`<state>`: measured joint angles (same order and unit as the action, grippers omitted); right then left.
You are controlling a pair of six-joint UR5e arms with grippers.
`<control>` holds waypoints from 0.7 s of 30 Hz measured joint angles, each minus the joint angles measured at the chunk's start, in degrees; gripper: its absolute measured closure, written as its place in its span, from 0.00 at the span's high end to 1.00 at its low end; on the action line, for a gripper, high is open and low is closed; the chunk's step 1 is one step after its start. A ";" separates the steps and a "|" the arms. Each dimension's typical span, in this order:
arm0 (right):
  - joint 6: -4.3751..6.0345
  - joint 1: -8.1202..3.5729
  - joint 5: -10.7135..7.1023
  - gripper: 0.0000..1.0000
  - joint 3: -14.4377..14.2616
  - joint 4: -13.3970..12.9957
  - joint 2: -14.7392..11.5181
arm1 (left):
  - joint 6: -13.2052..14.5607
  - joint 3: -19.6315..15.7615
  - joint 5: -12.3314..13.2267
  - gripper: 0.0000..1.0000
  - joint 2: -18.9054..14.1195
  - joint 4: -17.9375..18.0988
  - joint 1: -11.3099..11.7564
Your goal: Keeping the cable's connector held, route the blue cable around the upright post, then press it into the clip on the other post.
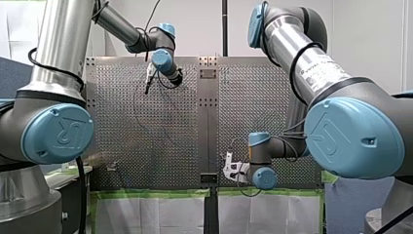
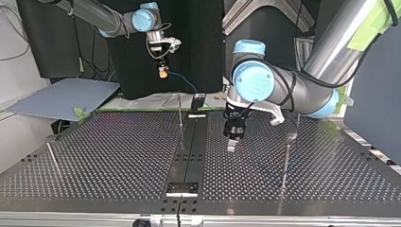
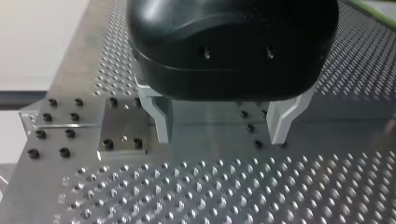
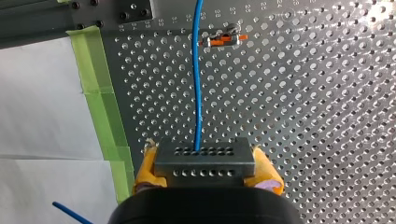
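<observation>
right gripper point(image 4: 205, 164) clenched on the connector point(image 4: 204, 154): a grey block w/ rows of holes, pinched btw the yellow pads point(image 4: 145, 163), one each side. cable point(image 4: 196, 84) leaves the block's face at mid and runs ahead of the gripper over the table point(image 4: 303, 116) w/ a slight bend. further ahead it passes just beside the clip point(image 4: 223, 39), a small grey and orange piece; can't tell if they touch. a 2nd bit of cable shows low beside the gripper, over the white sheet point(image 4: 42, 93). green tape point(image 4: 100, 93) lines the table edge on that same side.

top view: right gripper point(image 2: 163, 72) hangs in the air above the table edge, connector at its tip. cable point(image 2: 183, 82) slopes down from it. a thin post point(image 2: 180, 111) stands below the gripper, apart from it.

left gripper point(image 3: 222, 128) released: metal fingers point(image 3: 161, 119) wide apart, nothing btw them, tips aimed at the table but well above it. a bolted plate point(image 3: 122, 135) shows just beside one finger.

top view: left gripper point(image 2: 231, 142) points down, high above the table, well apart from the right gripper and cable. 2nd post point(image 2: 286, 163) stands beside it, apart.
</observation>
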<state>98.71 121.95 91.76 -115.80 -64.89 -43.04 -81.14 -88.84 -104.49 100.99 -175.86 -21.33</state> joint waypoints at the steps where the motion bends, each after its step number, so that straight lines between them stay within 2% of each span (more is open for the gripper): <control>1: -0.02 0.00 0.00 0.00 0.00 0.01 0.00 | 0.73 0.00 -0.74 1.00 0.00 -0.03 0.01; 11: -0.05 0.07 0.00 0.00 0.00 0.06 0.00 | 6.48 0.00 -6.48 1.00 0.48 0.98 0.01; 21: 0.01 0.16 -0.03 0.00 -0.01 -0.05 -0.01 | 12.11 0.00 -12.08 1.00 5.48 4.54 0.08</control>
<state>98.72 122.11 91.73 -115.80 -64.94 -43.05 -69.04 -88.83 -116.57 106.47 -171.31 -21.26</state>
